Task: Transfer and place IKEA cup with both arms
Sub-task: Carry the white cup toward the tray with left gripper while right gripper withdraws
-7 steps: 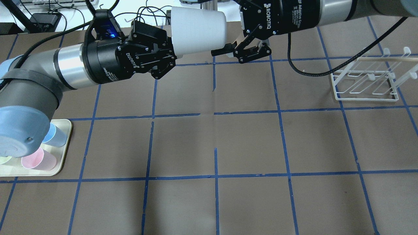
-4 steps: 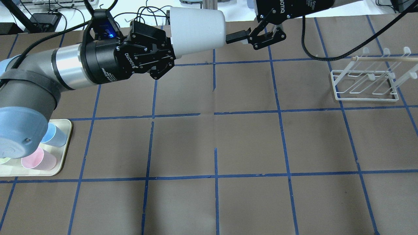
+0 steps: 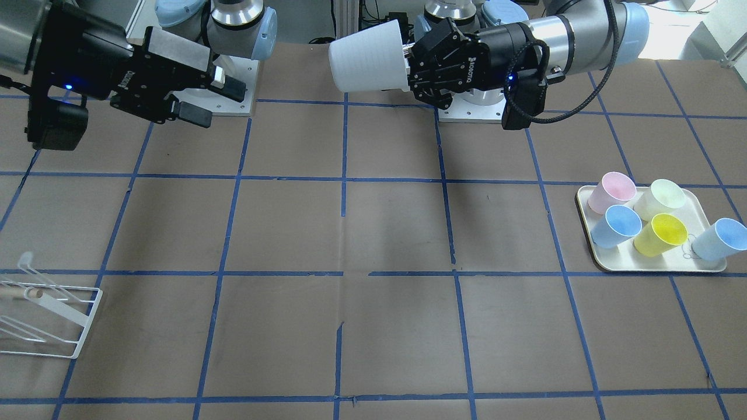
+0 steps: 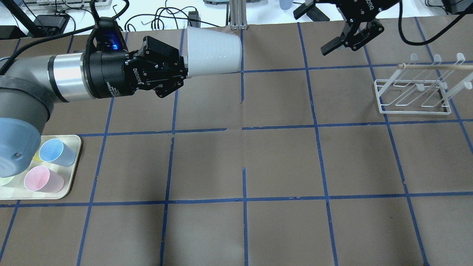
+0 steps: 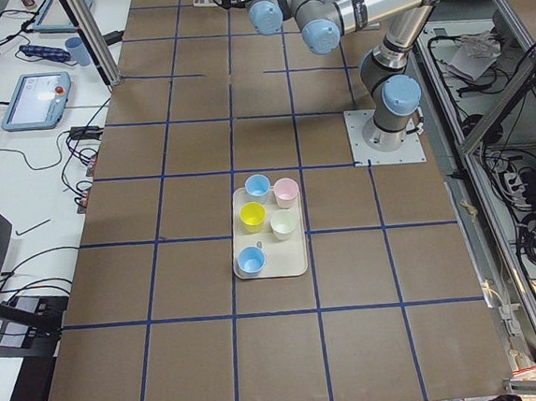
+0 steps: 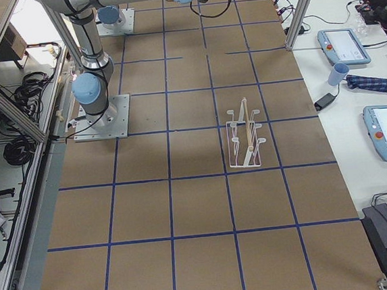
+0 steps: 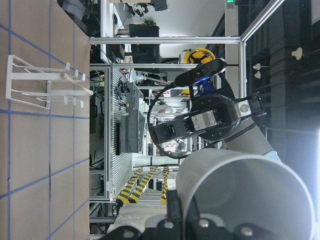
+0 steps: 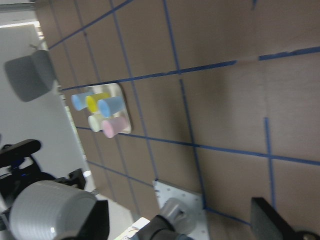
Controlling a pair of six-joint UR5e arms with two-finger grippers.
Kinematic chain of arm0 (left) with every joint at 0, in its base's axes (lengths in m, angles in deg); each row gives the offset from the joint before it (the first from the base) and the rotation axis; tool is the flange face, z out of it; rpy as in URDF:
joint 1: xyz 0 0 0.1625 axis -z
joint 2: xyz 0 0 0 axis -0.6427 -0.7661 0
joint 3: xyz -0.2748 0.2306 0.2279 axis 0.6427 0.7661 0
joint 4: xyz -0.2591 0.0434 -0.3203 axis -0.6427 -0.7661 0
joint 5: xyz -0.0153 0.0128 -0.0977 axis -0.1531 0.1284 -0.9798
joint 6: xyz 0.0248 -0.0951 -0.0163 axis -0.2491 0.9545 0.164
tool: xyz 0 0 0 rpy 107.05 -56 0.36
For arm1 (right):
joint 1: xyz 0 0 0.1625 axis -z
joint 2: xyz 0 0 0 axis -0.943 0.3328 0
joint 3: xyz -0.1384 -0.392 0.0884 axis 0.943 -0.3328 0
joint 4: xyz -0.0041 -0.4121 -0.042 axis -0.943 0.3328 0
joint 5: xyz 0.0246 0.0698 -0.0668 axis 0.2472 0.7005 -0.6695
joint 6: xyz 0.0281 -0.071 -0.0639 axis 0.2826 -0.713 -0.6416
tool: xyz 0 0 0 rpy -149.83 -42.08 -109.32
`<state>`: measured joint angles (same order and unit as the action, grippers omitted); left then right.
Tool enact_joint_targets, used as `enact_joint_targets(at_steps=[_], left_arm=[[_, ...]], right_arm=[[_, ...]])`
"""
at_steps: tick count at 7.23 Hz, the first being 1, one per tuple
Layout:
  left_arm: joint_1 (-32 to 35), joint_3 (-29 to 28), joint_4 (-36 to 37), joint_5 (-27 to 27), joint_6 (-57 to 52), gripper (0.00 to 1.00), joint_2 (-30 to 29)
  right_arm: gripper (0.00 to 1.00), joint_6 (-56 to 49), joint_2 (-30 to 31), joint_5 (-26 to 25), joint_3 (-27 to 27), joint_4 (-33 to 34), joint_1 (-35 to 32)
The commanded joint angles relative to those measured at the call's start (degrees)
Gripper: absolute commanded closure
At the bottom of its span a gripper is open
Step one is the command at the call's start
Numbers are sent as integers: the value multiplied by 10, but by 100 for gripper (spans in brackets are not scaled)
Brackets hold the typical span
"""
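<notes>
The pale grey IKEA cup lies on its side in the air, high over the far middle of the table. My left gripper is shut on its rim end, and its base points to the right. It also shows in the front view, with the left gripper beside it. My right gripper is open and empty, well to the right of the cup and apart from it. In the front view the right gripper is at the upper left. The right wrist view shows the cup at the lower left.
A white wire rack with a wooden rod stands at the far right, also seen in the front view. A cream tray on the robot's left holds several coloured cups, partly hidden under my left arm in the overhead view.
My right gripper has pulled away from the cup's base, to the right and farther back, still open. My left gripper has drawn slightly left with the cup.
</notes>
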<state>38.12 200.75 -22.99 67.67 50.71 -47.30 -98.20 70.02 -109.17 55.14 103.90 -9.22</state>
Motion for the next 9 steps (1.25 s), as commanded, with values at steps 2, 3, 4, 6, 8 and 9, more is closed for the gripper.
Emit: enact_joint_targets(at_steps=[2,3,4,6,8,9], left_arm=[[-50,-4,63,275,1,100,3],[-78,-13,68,400,-5,100,5],[-97,-33,67,506,-17,100,-6],[-116,-57,77,712,-111,100,-26],[-217,-92,76,757,-249,100,-48],[-266,-107,77,757,-315,100,-69]], right_arm=[[0,67,4,-292,5,80,-7],[0,88,6,-366,11,98,-28],[0,120,14,-427,19,109,-62],[2,186,33,-434,47,121,-92],[1,203,50,-439,90,216,-134],[1,203,55,-438,106,252,-137]])
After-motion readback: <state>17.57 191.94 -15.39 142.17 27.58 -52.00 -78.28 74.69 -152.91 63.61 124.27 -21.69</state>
